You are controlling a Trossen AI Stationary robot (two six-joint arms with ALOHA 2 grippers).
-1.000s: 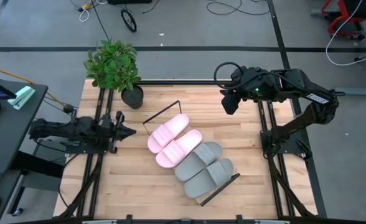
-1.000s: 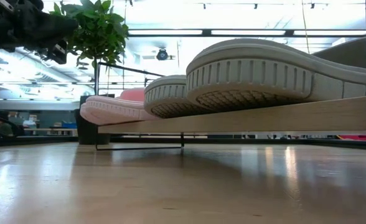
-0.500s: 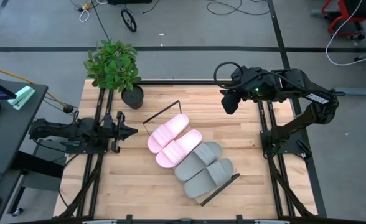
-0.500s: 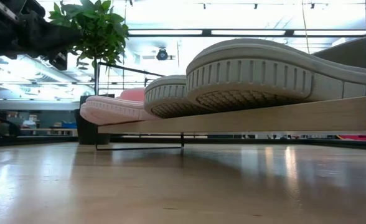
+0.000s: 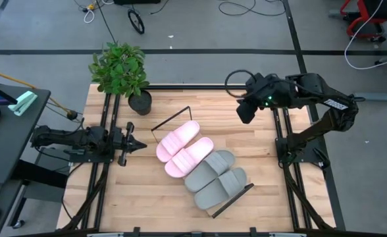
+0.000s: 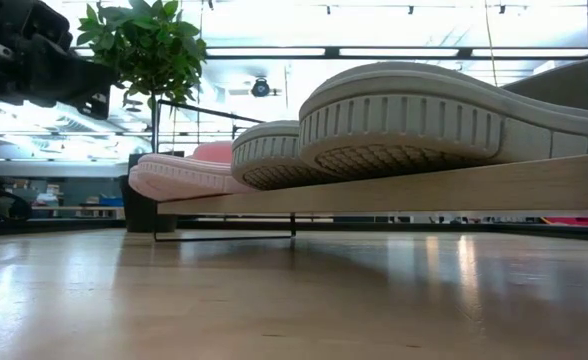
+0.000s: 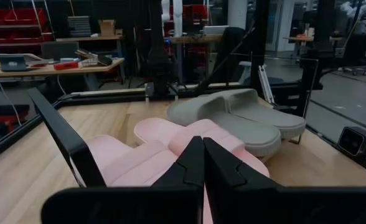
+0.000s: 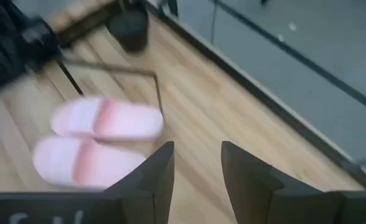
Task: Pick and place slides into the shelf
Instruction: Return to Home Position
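Pink foam and grey foam, four in a row: the two pink slides (image 5: pixel 189 157) and the two grey slides (image 5: pixel 213 170) lie side by side, touching, on the shelf (image 6: pixel 404 189), which sits diagonally at mid tabletop (image 5: pixel 147 197). Low view shows the soles resting on the light board, and the board raised off the table on its black frame. No sandal lies on the bare wood. Left gripper (image 5: pixel 133 142) is at the table's left edge, level, pointing at the pink pair and well apart from it. Its fingers are pressed together with nothing between them. Right gripper (image 5: pixel 246 110) is above the far right corner, tilted down toward the shelf, fingers apart and empty. Potted plant (image 5: pixel 119 69) stands at the far left corner, touching neither arm. Judgement: placing looks complete, and the step in hand is the retreat to rest pose. Next move calls for each arm to fold toward its own base, away from the shelf. Care point: the left arm should draw straight back, so it brushes neither the shelf's near frame end nor the plant.
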